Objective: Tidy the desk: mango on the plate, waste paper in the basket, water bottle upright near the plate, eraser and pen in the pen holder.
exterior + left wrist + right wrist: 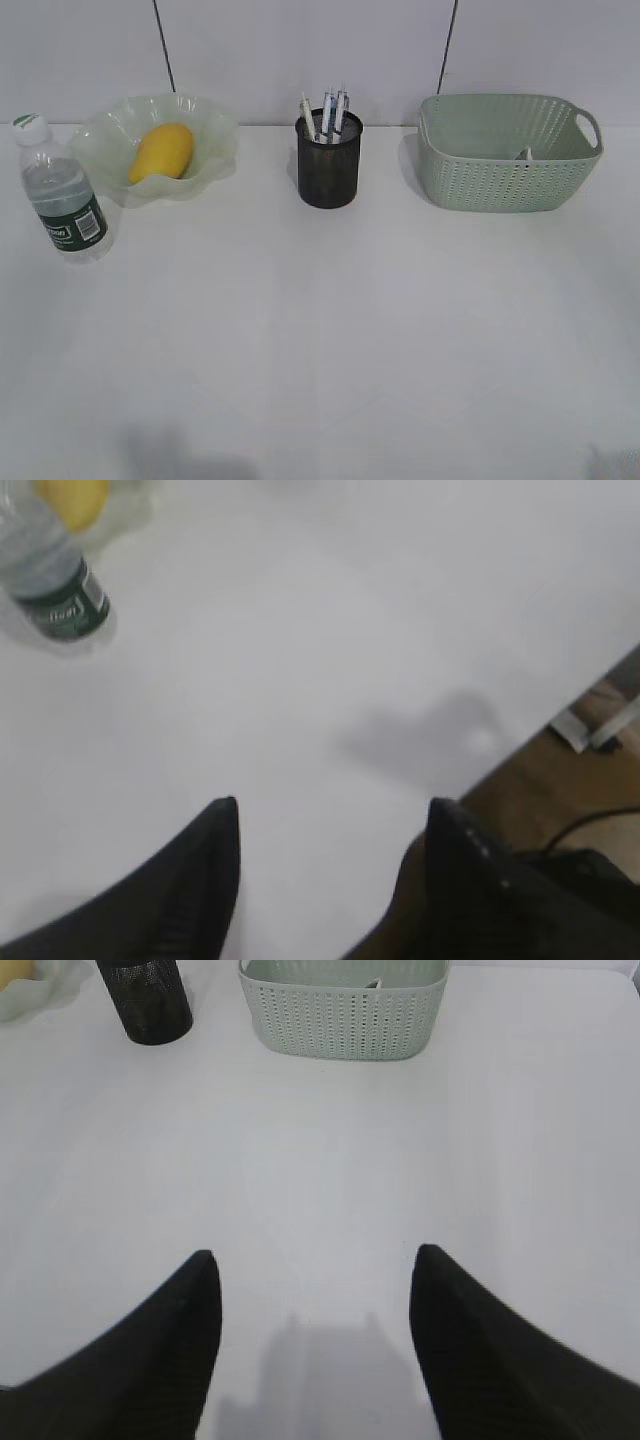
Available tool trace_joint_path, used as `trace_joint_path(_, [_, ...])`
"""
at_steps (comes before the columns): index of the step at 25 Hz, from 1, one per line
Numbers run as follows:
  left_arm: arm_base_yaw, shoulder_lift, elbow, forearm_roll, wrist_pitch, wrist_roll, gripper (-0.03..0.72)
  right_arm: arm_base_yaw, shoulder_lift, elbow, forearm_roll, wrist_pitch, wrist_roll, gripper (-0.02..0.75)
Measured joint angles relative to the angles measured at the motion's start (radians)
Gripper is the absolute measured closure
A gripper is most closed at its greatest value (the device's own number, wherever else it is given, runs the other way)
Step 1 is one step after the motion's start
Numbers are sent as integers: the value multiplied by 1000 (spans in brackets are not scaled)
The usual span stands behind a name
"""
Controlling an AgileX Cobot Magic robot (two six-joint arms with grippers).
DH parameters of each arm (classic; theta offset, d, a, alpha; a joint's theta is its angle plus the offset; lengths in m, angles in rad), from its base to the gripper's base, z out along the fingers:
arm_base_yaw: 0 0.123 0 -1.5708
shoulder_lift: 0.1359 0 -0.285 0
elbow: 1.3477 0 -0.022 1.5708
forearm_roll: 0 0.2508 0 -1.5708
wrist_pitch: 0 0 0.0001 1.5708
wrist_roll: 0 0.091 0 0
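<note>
Two end effectors hang over bare white worktop [320,340], both with jaws spread and nothing between them. The left end effector [330,815] is near the worktop's edge, with brown floor and a dark cable showing past its right fingertip; the right end effector [312,1260] faces the back row of things from well away.

Ahead of the left one stands the bottle [62,190], upright, white cap on, just beside the plate [205,125]. The mango [161,151] lies in the plate. Right of it, at the middle of the back row, is the black mesh holder [329,165] with several pens [334,108] sticking out of the top. Farther right sits the green basket [505,180]; something pale shows over its rim inside, too little of it to tell what it is.
</note>
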Motion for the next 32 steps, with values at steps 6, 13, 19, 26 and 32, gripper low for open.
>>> trace_joint_path(6, [0, 9, 13, -7, -26, 7, 226, 0, 0, 0, 0, 0, 0, 260])
trace_joint_path(13, [0, 9, 15, -8, -28, 10, 185, 0, 0, 0, 0, 0, 0, 259])
trace_joint_path(19, [0, 9, 15, -8, -29, 10, 185, 0, 0, 0, 0, 0, 0, 259])
trace_joint_path(26, [64, 9, 15, -9, -29, 10, 209, -4, 0, 0, 0, 0, 0, 260])
trace_joint_path(32, [237, -21, 15, -9, -31, 10, 228, -100, 0, 0, 0, 0, 0, 260])
